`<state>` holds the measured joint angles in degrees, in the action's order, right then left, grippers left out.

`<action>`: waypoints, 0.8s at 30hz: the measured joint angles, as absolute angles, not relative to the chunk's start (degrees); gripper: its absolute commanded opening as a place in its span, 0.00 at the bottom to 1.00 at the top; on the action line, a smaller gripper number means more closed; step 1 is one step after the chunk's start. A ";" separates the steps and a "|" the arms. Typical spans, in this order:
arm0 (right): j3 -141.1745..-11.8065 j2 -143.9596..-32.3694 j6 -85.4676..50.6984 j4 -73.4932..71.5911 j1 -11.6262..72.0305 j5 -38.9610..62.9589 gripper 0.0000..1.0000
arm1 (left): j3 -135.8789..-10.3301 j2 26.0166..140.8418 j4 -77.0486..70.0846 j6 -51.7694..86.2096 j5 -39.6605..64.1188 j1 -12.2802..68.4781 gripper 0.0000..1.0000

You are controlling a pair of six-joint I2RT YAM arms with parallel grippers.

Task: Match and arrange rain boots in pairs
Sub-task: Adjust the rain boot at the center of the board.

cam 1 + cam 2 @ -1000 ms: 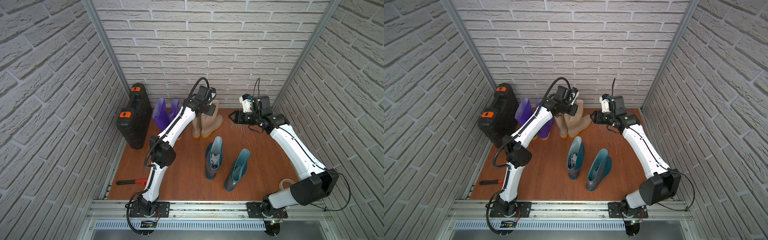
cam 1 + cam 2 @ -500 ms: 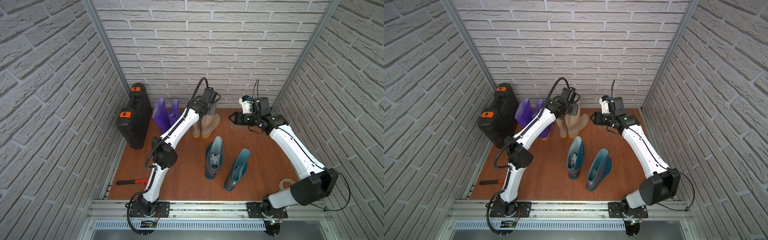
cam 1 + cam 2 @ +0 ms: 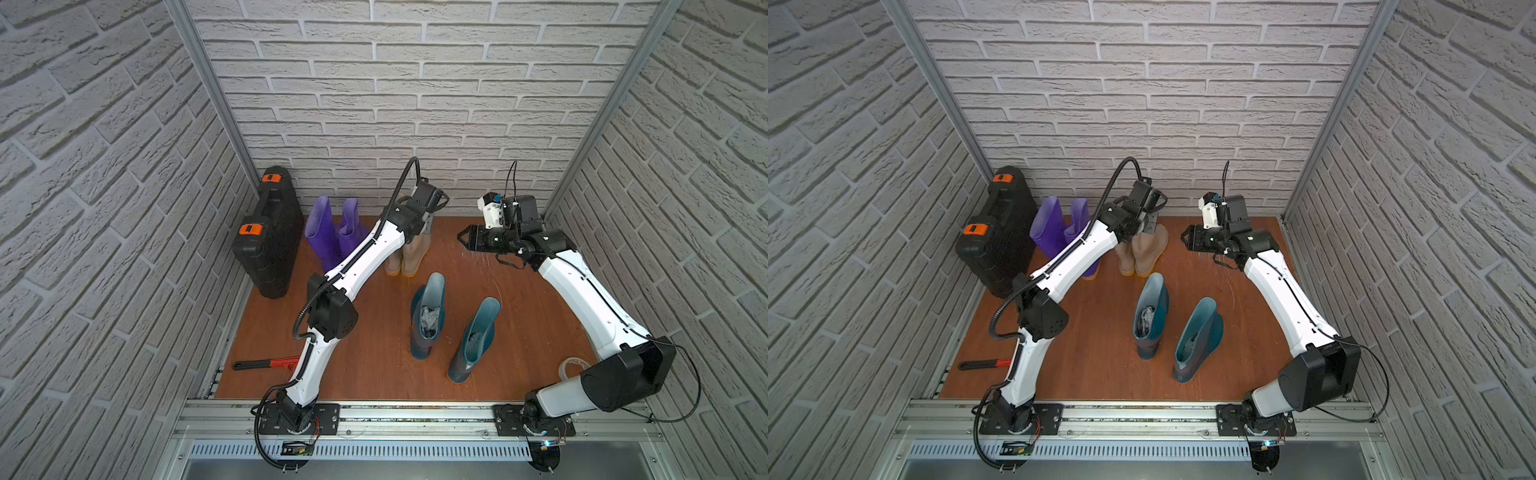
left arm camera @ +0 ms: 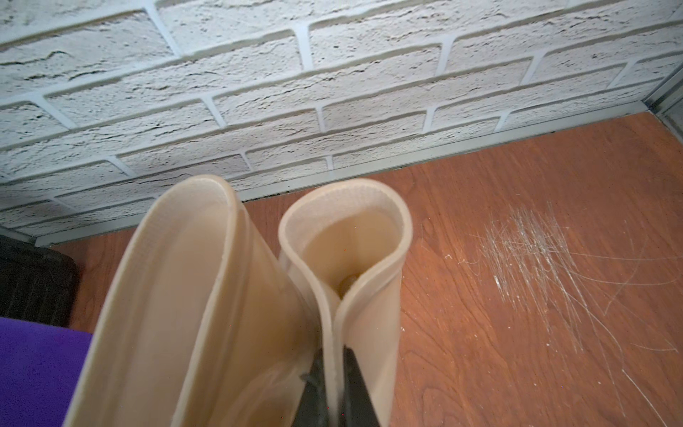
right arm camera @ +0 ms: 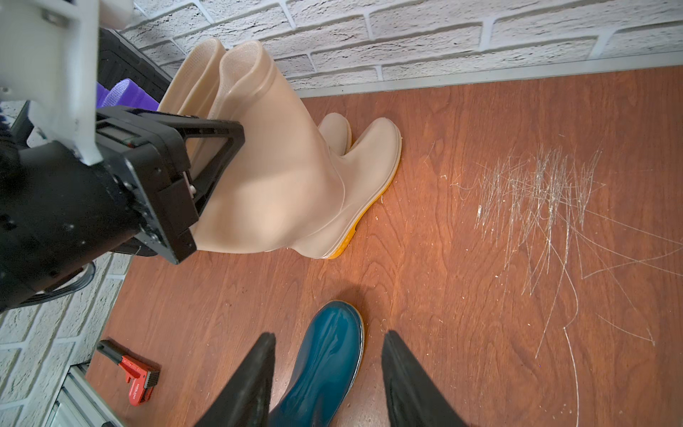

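Observation:
Two beige rain boots (image 3: 409,257) (image 3: 1144,253) stand side by side near the back wall. My left gripper (image 4: 334,355) (image 3: 1144,222) is shut on the folded top rim of the right-hand beige boot (image 4: 373,314), one finger on each side of its wall. The other beige boot (image 4: 184,295) touches it. Two purple boots (image 3: 328,232) stand left of them, partly behind my left arm. Two dark teal boots (image 3: 428,320) (image 3: 478,336) stand apart mid-floor. My right gripper (image 3: 460,240) (image 5: 329,340) hangs open and empty above the floor, right of the beige pair.
A black case (image 3: 270,232) with orange latches leans on the left wall beside the purple boots. A red-handled tool (image 3: 266,363) lies at the front left. Brick walls close three sides. The floor by my right gripper bears white scratches (image 5: 536,192).
My left gripper has turned and drawn the held beige boot in against the other beige boot. The right arm has hardly moved.

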<state>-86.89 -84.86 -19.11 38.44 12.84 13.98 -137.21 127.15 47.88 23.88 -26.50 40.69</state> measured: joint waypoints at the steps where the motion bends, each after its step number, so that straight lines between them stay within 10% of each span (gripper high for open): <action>1: -86.83 -84.86 -19.11 38.46 12.84 13.96 0.50 | -137.21 127.11 47.27 24.16 -26.81 40.69 0.29; 8: -86.63 -84.77 -19.09 38.63 12.84 13.28 0.51 | -137.19 125.43 45.08 24.29 -26.00 40.71 0.54; 24: -80.27 -79.70 -18.46 40.07 12.38 9.63 0.65 | -124.05 100.05 54.48 26.89 -21.28 50.83 0.65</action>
<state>-80.27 -79.70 -18.46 40.07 12.38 9.63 -124.05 100.05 54.48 26.89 -21.28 50.83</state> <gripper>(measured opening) 0.629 0.636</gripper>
